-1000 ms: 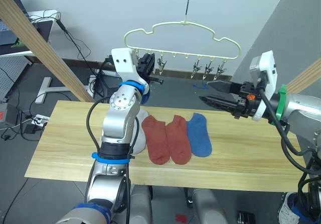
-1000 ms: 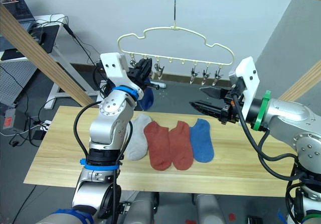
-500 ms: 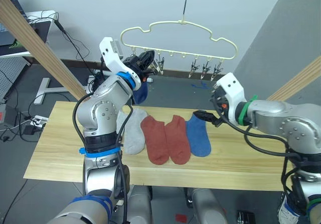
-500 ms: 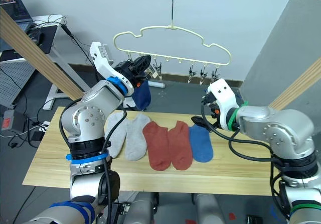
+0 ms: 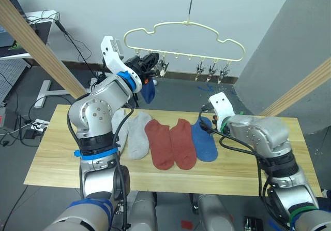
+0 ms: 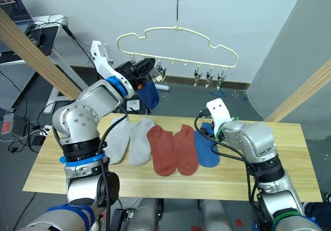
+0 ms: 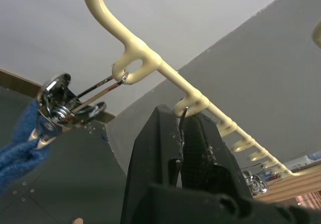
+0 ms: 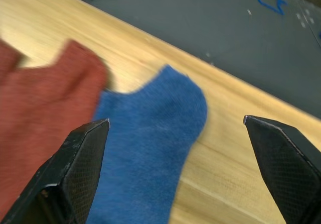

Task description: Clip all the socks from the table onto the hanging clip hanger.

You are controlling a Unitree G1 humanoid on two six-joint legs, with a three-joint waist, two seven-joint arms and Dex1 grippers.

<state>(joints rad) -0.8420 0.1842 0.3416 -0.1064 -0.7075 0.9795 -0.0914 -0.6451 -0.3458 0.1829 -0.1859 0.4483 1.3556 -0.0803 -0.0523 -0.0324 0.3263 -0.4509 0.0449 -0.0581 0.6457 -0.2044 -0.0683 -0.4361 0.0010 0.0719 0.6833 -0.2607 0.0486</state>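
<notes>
The pale-yellow clip hanger (image 5: 184, 33) hangs above the far edge of the table (image 5: 62, 153). One blue sock (image 5: 148, 92) dangles from its leftmost clip (image 7: 55, 101). My left gripper (image 7: 180, 116) is up at the hanger, shut on the second clip beside that one. On the table lie two grey socks (image 5: 132, 132), two rust red socks (image 5: 170, 144) and a second blue sock (image 8: 150, 133). My right gripper (image 8: 174, 122) hovers open just over this blue sock's far end, a finger on either side.
Slanted wooden frame poles run at the left (image 5: 41, 49) and right (image 5: 300, 91). A desk with cables (image 5: 31, 24) stands beyond the table's left end. More metal clips (image 5: 209, 71) hang free along the hanger's right half.
My right arm has swung down from chest height at the right to the blue sock on the table. My left gripper has stayed at the hanger's clips.
</notes>
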